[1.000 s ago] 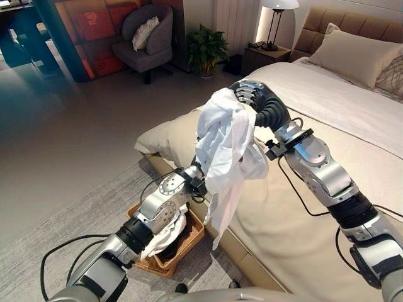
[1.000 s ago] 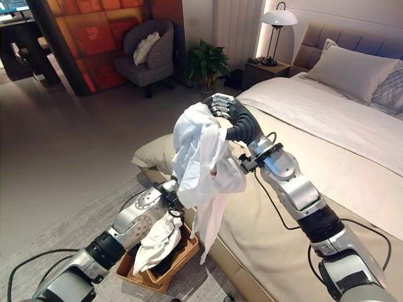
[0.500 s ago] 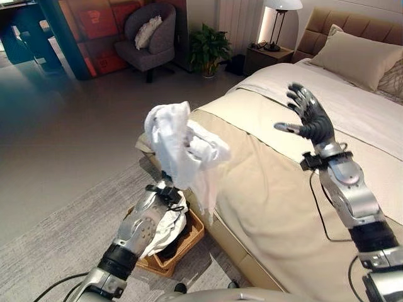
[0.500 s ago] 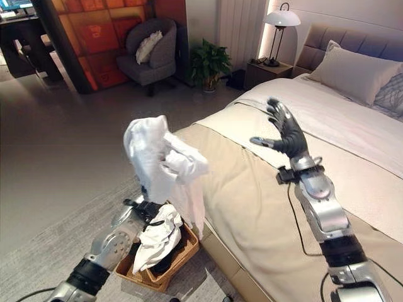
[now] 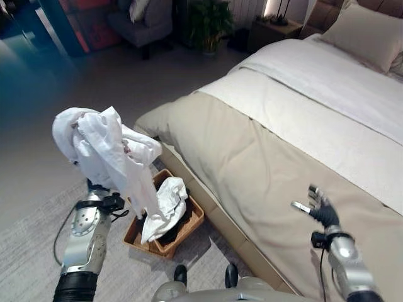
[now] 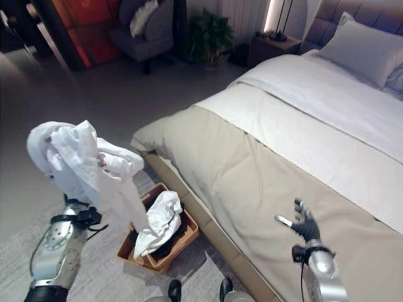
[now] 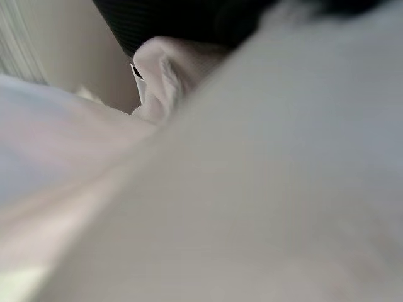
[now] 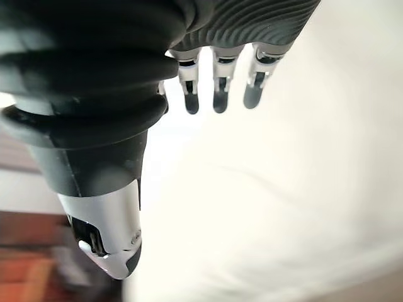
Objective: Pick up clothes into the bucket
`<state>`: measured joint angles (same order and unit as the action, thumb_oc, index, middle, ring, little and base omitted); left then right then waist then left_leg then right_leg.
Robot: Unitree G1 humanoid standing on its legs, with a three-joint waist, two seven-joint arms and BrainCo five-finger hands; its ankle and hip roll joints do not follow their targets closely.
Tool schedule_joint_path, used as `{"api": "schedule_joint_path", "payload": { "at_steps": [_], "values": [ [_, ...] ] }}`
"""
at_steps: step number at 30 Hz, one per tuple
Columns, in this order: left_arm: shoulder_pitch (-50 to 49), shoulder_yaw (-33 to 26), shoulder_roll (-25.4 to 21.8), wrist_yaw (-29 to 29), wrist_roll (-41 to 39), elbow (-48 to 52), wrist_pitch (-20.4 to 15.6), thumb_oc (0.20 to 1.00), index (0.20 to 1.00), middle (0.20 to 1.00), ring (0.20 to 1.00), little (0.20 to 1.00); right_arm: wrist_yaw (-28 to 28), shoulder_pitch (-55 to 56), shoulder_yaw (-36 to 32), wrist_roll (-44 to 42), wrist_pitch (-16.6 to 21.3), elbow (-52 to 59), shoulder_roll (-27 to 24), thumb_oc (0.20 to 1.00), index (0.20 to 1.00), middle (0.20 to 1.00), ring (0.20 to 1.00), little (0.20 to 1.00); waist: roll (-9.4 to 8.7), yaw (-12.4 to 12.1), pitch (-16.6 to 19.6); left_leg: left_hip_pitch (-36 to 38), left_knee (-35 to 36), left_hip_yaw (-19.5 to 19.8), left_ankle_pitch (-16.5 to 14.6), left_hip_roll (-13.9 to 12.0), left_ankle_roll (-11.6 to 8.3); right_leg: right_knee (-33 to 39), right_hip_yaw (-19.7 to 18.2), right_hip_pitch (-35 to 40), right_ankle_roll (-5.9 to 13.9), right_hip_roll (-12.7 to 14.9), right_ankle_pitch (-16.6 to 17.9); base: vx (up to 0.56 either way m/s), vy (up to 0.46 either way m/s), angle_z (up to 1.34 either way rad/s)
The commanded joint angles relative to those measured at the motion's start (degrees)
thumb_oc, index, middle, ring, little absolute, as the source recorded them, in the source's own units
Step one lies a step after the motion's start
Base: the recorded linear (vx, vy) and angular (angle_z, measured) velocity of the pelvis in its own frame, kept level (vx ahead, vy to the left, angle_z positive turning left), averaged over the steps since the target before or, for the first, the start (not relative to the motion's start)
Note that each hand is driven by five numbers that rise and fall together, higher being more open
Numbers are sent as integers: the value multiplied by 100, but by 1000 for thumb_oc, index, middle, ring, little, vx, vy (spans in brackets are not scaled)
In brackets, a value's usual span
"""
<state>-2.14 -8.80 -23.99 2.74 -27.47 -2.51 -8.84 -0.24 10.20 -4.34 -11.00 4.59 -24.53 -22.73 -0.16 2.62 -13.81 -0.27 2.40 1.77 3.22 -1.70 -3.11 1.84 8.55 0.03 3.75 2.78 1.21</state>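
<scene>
A bunched white garment (image 5: 104, 148) hangs in the air at the left, draped over my raised left hand, which is hidden beneath it. Its lower tail dangles just above the left side of the brown woven basket (image 5: 192, 228) on the floor beside the bed. Inside the basket lies another white cloth (image 5: 165, 202) over something dark. In the left wrist view, white fabric (image 7: 252, 189) lies right against the camera. My right hand (image 5: 320, 211) is low at the lower right over the beige bedspread, its fingers (image 8: 217, 94) straight, holding nothing.
The large bed (image 5: 271, 145) takes up the right side, with its corner next to the basket and a pillow (image 5: 362, 34) at the head. A grey rug (image 5: 31, 251) lies under the basket. An armchair (image 5: 148, 19) and a plant (image 5: 208, 19) stand far back.
My right hand let go of the garment and dropped low over the bed. My left arm swung the garment left, away from the bed, to beside the basket. The camera tilted down.
</scene>
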Motion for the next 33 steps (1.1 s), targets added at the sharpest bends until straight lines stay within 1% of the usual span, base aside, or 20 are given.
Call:
{"api": "schedule_joint_path", "payload": {
  "at_steps": [1, 3, 4, 5, 6, 7, 9, 10, 11, 13, 18, 19, 20, 22, 27, 33],
  "values": [
    [375, -403, -446, 388, 475, -75, -692, 200, 200, 200, 200, 200, -19, -365, 269, 324, 307, -148, -149, 1000, 1000, 1000, 1000, 1000, -259, 46, -186, -496, -1041, 53, -584, 314, 210, -905, 126, -391, 222, 489, -284, -162, 46, -4],
    [415, -422, -595, 689, 891, -268, -724, 200, 200, 200, 200, 200, -40, -284, 531, 666, 310, -465, -211, 1000, 1000, 1000, 1000, 1000, -277, 70, -419, -786, -1285, 15, -604, 310, 222, -1121, 79, -684, 213, 521, -269, -148, 50, -3],
    [434, -425, -666, 791, 974, -314, -759, 200, 200, 200, 200, 200, -72, -266, 587, 750, 343, -487, -244, 1000, 1000, 1000, 1000, 1000, -290, 76, -463, -946, -1401, 19, -625, 303, 227, -1244, 52, -842, 206, 538, -278, -114, 46, -5],
    [490, -407, -723, 948, 1066, -469, -756, 200, 200, 200, 200, 200, -126, -262, 708, 873, 334, -745, -275, 1000, 1000, 1000, 1000, 1000, -309, 98, -552, -1053, -1487, 2, -624, 302, 229, -1313, 38, -949, 204, 552, -261, -103, 36, -3],
    [573, -375, -814, 1056, 1117, -609, -786, 200, 200, 200, 200, 200, -171, -297, 829, 930, 342, -1021, -254, 1000, 1000, 1000, 1000, 1000, -337, 105, -654, -1208, -1637, -5, -683, 282, 228, -1430, 18, -1084, 205, 573, -295, -109, 38, -1],
    [658, -336, -899, 1151, 1170, -670, -793, 200, 200, 200, 200, 200, -218, -358, 885, 940, 362, -1139, -259, 1000, 1000, 1000, 1000, 1000, -359, 120, -703, -1356, -1699, 6, -651, 280, 231, -1478, 2, -1237, 203, 599, -264, -124, 34, 0],
    [864, -238, -1110, 1390, 1341, -868, -779, 200, 200, 200, 200, 200, -294, -415, 1057, 991, 386, -1368, -245, 1000, 1000, 1000, 1000, 1000, -407, 155, -881, -1665, -1963, -1, -687, 260, 233, -1671, -35, -1519, 202, 662, -281, -108, 24, -3],
    [882, -231, -1118, 1396, 1343, -883, -786, 200, 200, 200, 200, 200, -298, -431, 1059, 990, 395, -1384, -237, 1000, 1000, 1000, 1000, 1000, -411, 153, -871, -1701, -1992, -2, -698, 260, 234, -1696, -38, -1553, 202, 664, -291, -122, 39, -2],
    [1189, -105, -1336, 1650, 1433, -1124, -799, 200, 200, 200, 200, 200, -391, -527, 1244, 1102, 439, -1465, -274, 1000, 1000, 1000, 1000, 1000, -446, 176, -1060, -2060, -2382, -27, -821, 259, 263, -2029, -115, -1900, 184, 682, -386, -101, 54, 2],
    [1483, 48, -1569, 1841, 1507, -1328, -805, 200, 200, 200, 200, 200, -413, -540, 1404, 1182, 486, -1504, -339, 1000, 1000, 1000, 1000, 1000, -463, 209, -1225, -2398, -2719, -25, -902, 281, 291, -2349, -149, -2206, 162, 713, -468, -132, 60, -2],
    [2213, 428, -2219, 2239, 1761, -1749, -748, 200, 200, 200, 200, 200, -600, -784, 1502, 969, 640, -1491, -451, 1000, 1000, 1000, 1000, 1000, -517, 301, -1578, -3396, -3654, -42, -1159, 320, 380, -3227, -294, -3163, 103, 784, -691, -109, 48, -2],
    [2345, 506, -2292, 2266, 1739, -1830, -748, 200, 200, 200, 200, 200, -642, -821, 1495, 919, 668, -1504, -457, 1000, 1000, 1000, 1000, 1000, -516, 308, -1598, -3541, -3787, -52, -1203, 313, 389, -3346, -319, -3309, 97, 786, -723, 25, 19, -5],
    [2448, 577, -2375, 2299, 1701, -1923, -734, 200, 200, 200, 200, 200, -680, -817, 1510, 876, 697, -1501, -475, 1000, 1000, 1000, 1000, 1000, -515, 330, -1596, -3641, -3980, -8, -1432, 310, 379, -3541, -363, -3422, 133, 759, -921, 56, 13, -1],
    [2700, 754, -2552, 2377, 1632, -2080, -752, 200, 200, 200, 200, 200, -771, -828, 1509, 801, 742, -1455, -505, 1000, 1000, 1000, 1000, 1000, -524, 359, -1599, -4021, -4264, 7, -1522, 307, 402, -3779, -407, -3781, 124, 768, -997, 9, 15, -1],
    [3254, 1120, -2815, 2497, 1517, -2302, -754, 200, 200, 200, 200, 200, -968, -866, 1514, 637, 851, -1354, -540, 1000, 1000, 1000, 1000, 1000, -559, 443, -1599, -4816, -4664, 45, -1587, 339, 426, -4118, -415, -4537, 134, 785, -1041, -30, 8, 0],
    [4026, 1699, -3127, 2509, 1459, -2731, -665, 200, 200, 200, 200, 200, -1153, -936, 1528, 486, 936, -1264, -577, 1000, 1000, 1000, 1000, 1000, -614, 517, -1599, -5430, -4842, 73, -1609, 348, 447, -4217, -404, -5133, 177, 795, -1005, -5, 4, 1]
  ]
}}
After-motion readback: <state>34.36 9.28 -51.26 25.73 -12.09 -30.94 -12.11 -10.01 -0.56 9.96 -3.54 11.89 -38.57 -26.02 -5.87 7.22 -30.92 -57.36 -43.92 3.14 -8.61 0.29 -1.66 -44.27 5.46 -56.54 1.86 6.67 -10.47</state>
